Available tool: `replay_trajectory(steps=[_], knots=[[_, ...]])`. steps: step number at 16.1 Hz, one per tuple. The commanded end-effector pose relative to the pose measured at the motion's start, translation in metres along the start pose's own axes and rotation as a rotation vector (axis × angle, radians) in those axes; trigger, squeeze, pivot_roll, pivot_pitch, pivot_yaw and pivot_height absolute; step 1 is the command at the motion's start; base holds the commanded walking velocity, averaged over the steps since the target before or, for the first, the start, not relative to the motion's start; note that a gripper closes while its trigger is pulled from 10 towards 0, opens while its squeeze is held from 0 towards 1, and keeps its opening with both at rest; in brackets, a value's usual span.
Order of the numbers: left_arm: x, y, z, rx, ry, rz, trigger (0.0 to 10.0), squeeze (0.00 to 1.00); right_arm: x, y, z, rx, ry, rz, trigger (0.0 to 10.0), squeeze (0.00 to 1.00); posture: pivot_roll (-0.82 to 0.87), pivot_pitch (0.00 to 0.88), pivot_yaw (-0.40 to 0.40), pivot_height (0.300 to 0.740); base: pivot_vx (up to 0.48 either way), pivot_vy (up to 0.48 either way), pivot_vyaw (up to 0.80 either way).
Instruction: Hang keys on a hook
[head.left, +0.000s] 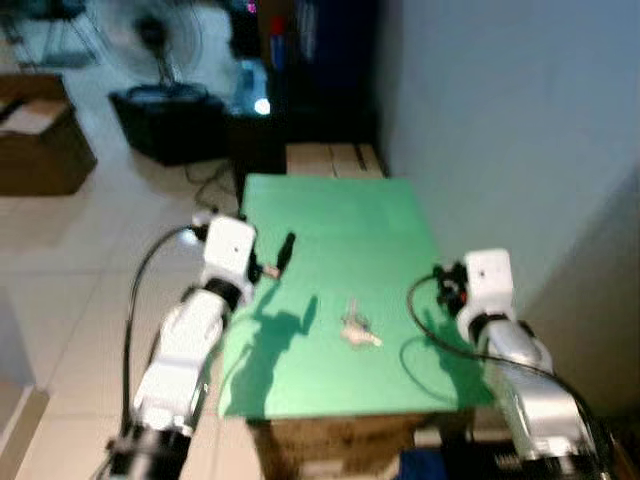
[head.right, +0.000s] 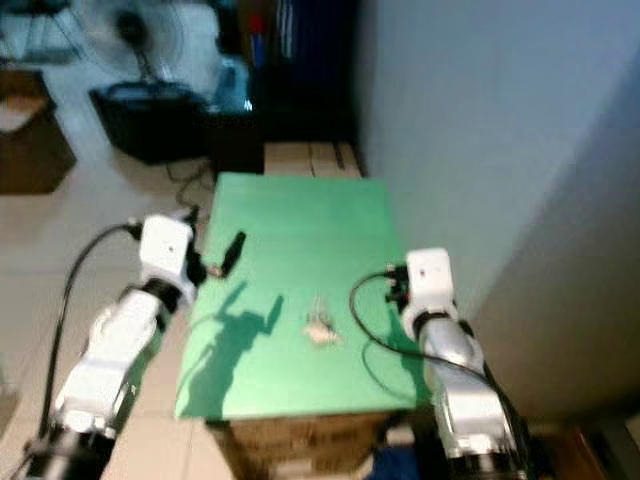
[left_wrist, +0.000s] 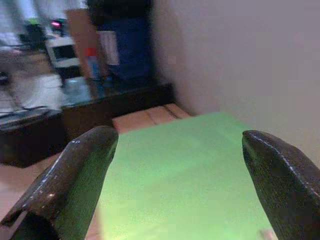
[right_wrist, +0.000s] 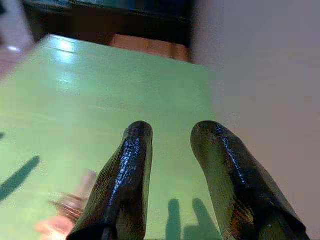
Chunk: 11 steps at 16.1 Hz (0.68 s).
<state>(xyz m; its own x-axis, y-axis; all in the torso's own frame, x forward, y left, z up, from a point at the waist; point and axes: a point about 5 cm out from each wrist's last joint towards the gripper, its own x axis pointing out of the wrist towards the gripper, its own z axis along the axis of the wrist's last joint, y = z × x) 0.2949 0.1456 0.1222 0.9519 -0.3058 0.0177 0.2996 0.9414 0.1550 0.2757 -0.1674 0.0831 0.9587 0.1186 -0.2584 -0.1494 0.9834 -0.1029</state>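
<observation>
left arm raised, bent, forearm forward | left gripper (left_wrist: 175, 165) jaws spread wide, holding nothing | right arm raised, bent | right gripper (right_wrist: 170, 145) jaws slightly parted with a narrow gap, nothing between

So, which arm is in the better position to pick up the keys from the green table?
Probably the right. The keys lie on the green table, nearer the right gripper, whose wrist view already shows them beside its fingers. The left gripper, wide open, sits at the table's left edge, pointing past them.

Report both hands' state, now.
Left hand: open wide, holding nothing, above the green table.
Right hand: open a little, holding nothing; keys lie on the table.
</observation>
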Motion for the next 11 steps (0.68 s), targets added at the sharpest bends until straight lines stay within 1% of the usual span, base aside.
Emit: replay_trajectory(steps=[1, 3, 5, 7, 9, 10, 11], knots=[[-0.001, 0.007, 0.000, 0.010, 0.010, 0.023, 10.0, 0.00, 0.000, 0.009, 0.005, 0.002, -0.019, 0.043, 10.0, 0.00, -0.12, 0.000, -0.020, 0.740, 0.292, 0.000, 0.00], [-0.008, 0.009, -0.002, 0.024, 0.020, 0.026, 10.0, 0.00, 0.001, 0.008, -0.002, -0.024, 0.000, 0.041, 10.0, 0.00, -0.09, 0.000, -0.030, 0.740, 0.296, 0.000, 0.00], [-0.009, 0.013, -0.001, 0.027, 0.024, 0.037, 10.0, 0.00, 0.006, 0.009, 0.001, -0.010, -0.006, 0.040, 10.0, 0.00, -0.08, 0.000, -0.035, 0.740, 0.287, 0.000, 0.00], [-0.009, 0.014, -0.002, 0.036, 0.032, 0.021, 10.0, 0.00, 0.008, 0.011, 0.001, -0.011, -0.011, 0.051, 10.0, 0.00, -0.09, 0.000, -0.033, 0.740, 0.000, 0.000, 0.00], [-0.011, 0.018, -0.001, 0.078, 0.035, 0.005, 10.0, 0.00, 0.010, 0.016, 0.001, -0.008, 0.004, 0.090, 10.0, 0.00, -0.09, 0.004, -0.021, 0.740, 0.000, 0.000, 0.00], [-0.011, 0.018, -0.001, 0.104, 0.046, -0.015, 10.0, 0.00, 0.012, 0.018, -0.001, -0.001, 0.023, 0.121, 10.0, 0.12, -0.09, 0.020, -0.015, 0.740, 0.000, 0.000, 0.00], [-0.013, 0.015, 0.000, 0.113, 0.052, -0.061, 10.0, 0.00, 0.017, 0.018, -0.005, 0.007, 0.048, 0.154, 10.0, 0.78, -0.08, 0.032, -0.004, 0.740, 0.000, 0.000, 0.00]])
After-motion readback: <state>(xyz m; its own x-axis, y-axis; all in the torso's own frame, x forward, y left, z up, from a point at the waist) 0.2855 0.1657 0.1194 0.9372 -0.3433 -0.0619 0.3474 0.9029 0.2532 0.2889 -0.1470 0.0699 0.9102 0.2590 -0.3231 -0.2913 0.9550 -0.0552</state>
